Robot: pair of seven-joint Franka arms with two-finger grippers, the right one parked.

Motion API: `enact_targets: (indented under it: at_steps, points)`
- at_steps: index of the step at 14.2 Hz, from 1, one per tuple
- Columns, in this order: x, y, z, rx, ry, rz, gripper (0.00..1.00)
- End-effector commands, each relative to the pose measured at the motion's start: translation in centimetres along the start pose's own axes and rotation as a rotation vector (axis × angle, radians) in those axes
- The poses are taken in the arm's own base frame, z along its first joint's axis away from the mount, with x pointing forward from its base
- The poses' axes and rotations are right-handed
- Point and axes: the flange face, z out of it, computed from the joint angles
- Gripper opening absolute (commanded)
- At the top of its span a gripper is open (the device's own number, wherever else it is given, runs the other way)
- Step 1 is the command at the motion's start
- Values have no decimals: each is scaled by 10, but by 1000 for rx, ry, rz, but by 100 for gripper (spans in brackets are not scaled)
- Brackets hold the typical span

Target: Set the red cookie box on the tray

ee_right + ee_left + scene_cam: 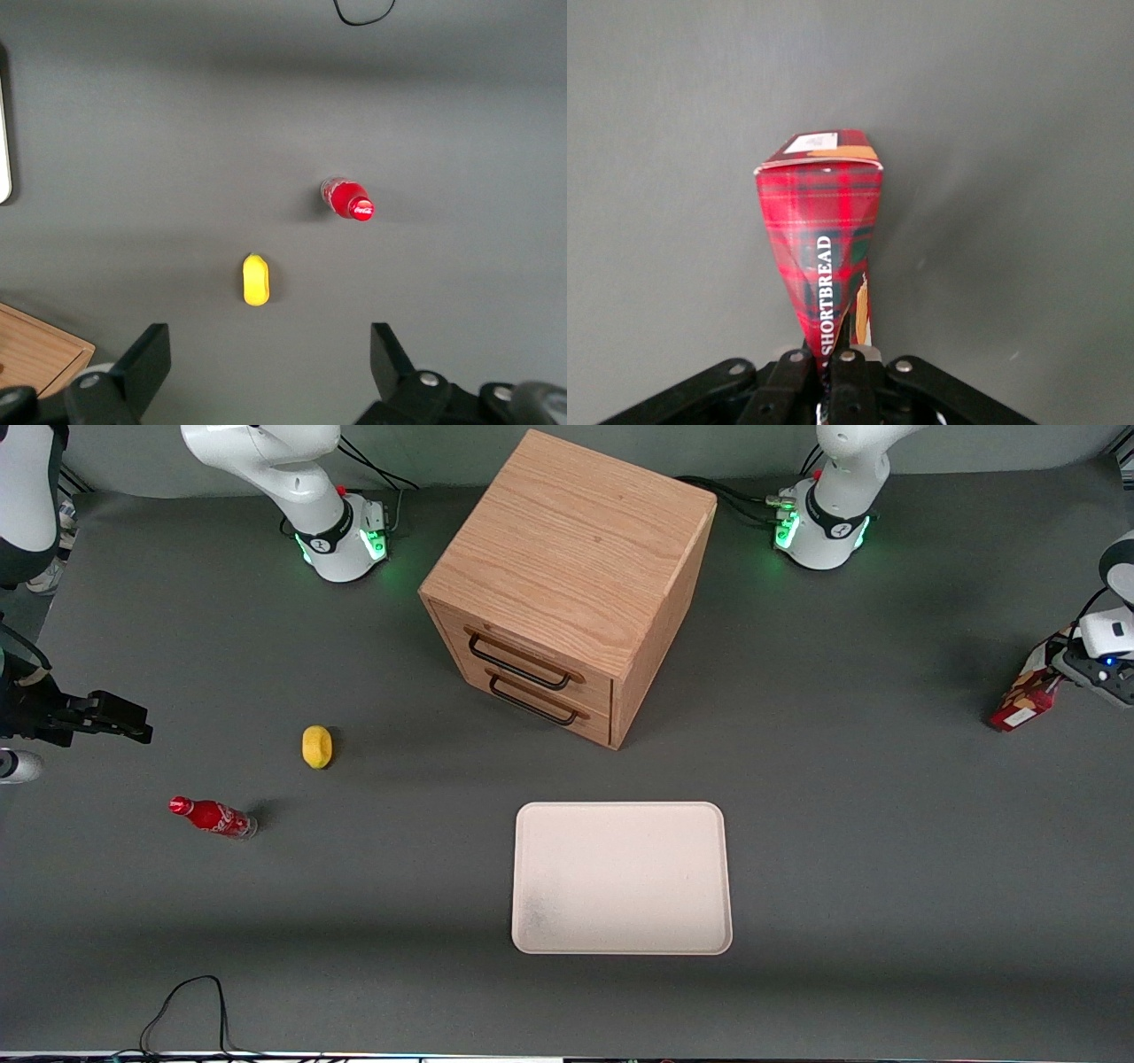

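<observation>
Wrist view, grip: gripper (833, 359) clamped on one end of red cookie box (824, 239), carton visibly pinched there.
Position: red cookie box (1023, 695) tilted at the working arm's end of the table, lower corner at or just above the surface.
Handling: probably light thin card, crushes easily; firmer hold likely mid-length across the narrow faces.
Room: tray (620, 879) bare, well apart; open table between, cabinet (567, 584) farther from the camera.
</observation>
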Motion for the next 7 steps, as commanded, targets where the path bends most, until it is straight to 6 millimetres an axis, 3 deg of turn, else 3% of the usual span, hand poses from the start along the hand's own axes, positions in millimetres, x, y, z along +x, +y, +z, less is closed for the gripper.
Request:
enact_targets:
  at_steps: [1, 4, 7]
  points:
    - [46, -5, -43, -24, 0, -75, 0]
    - [112, 6, -99, -95, -44, -195, 0]
    - [198, 40, -182, -97, -79, -321, 0]
